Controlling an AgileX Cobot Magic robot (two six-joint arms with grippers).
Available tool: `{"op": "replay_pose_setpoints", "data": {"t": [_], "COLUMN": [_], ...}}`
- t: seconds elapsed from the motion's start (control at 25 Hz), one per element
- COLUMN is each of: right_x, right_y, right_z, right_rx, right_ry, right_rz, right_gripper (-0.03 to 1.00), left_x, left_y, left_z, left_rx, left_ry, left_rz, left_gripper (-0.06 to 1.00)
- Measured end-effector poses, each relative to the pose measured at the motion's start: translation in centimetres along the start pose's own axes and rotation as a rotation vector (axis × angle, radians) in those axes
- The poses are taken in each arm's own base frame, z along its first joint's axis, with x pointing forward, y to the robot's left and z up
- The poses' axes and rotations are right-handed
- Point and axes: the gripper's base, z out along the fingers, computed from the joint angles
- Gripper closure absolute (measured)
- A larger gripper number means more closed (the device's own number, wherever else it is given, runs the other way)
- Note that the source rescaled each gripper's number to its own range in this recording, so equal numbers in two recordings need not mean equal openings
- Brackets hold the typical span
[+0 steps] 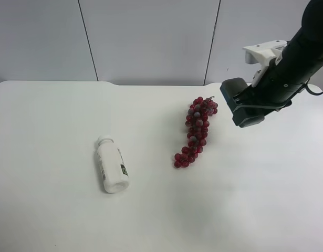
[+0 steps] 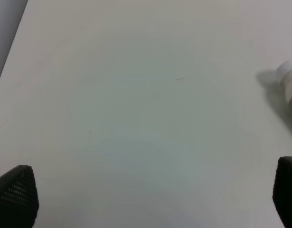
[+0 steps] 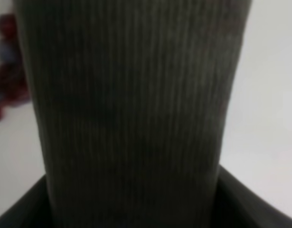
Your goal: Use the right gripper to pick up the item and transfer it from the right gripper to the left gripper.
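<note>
The item (image 1: 239, 105) is off the table (image 1: 56, 220), clamped in the right jaws at the end of the right arm (image 1: 290, 60). It hangs at the scene's far right, just right of the top of the grapes (image 1: 195, 131). The right wrist view is filled by its ribbed, felt-like grey face (image 3: 136, 109), so its long axis appears to run straight out from the jaws, leaving a free end to offer.

The left jaws stand wide apart and empty. Only two black, textured fingertips (image 2: 15, 194) show, over bare table, with the bottle (image 2: 290, 83) at the edge of that view. The left arm is absent from the high view, so it is probably well to the left. The handover likely needs both arms to close toward the middle, past the smooth white bottle and the knobbly red grapes.
</note>
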Motion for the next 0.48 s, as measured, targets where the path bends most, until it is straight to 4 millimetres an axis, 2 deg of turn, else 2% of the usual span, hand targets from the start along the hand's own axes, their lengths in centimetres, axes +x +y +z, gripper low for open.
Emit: {"op": "replay_pose_setpoints", "data": {"t": [0.32,0.48], "right_x": [0.0,0.4], "right_y": [6.4,10.0], "right_z": [-0.1,-0.3], "right_rx": [-0.065,-0.101], "right_ry": [0.001,-0.014], "right_rz": [-0.267,-0.417], "right_gripper": [0.97,0.97], "left_x": [0.0,-0.4], "left_y": [0.0,0.1], "left_z": [0.0,0.7], "left_rx": [0.000,0.007], "left_ry": [0.000,0.049], "left_rz": [0.000,-0.003], "left_gripper": [-0.06,-0.06]}}
